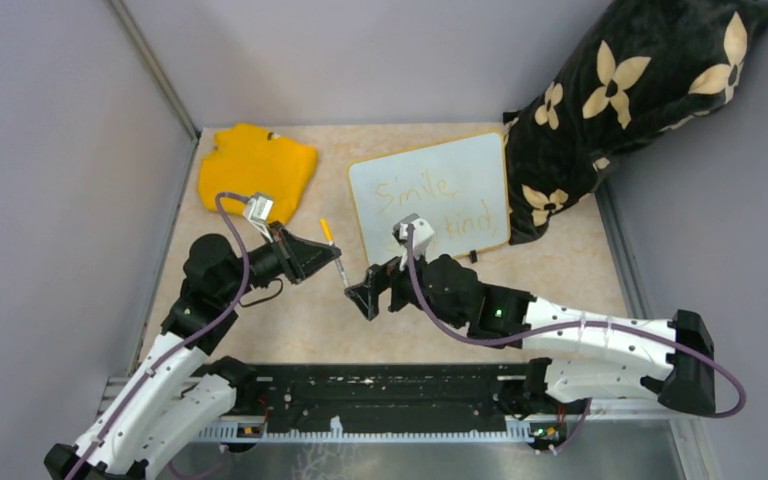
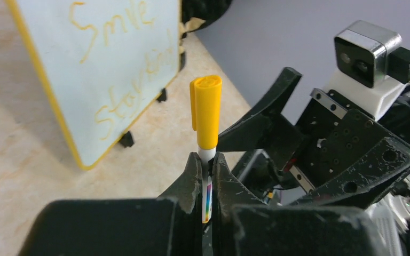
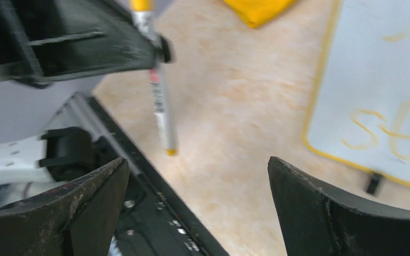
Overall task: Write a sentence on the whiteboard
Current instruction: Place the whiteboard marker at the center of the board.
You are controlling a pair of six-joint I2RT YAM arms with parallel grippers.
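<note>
The left gripper [image 2: 207, 178] pinches the capped yellow marker [image 2: 206, 114] just below its cap; the right gripper [image 3: 197, 170] stands wide open nearby. A misaligned transfer could lever the marker loose.

A sentence [image 1: 412, 190] is handwritten in thin yellow-orange marker on the whiteboard [image 1: 430, 170], which stands near the middle of the far edge of the bench. It runs in two lines. The upper line reads "Smile". The lower line reads "Stay kind".

From overhead, only "kind" of the lower line shows, because the right arm's wrist camera [image 1: 416, 233] covers the first word. The left wrist view shows both lines slanting across the board, with the top of "Smile" cut off by the frame. The right wrist view catches only "St".

The marker [image 2: 207, 120] carries a small coloured printed label on its white barrel, too blurred to read.
</note>
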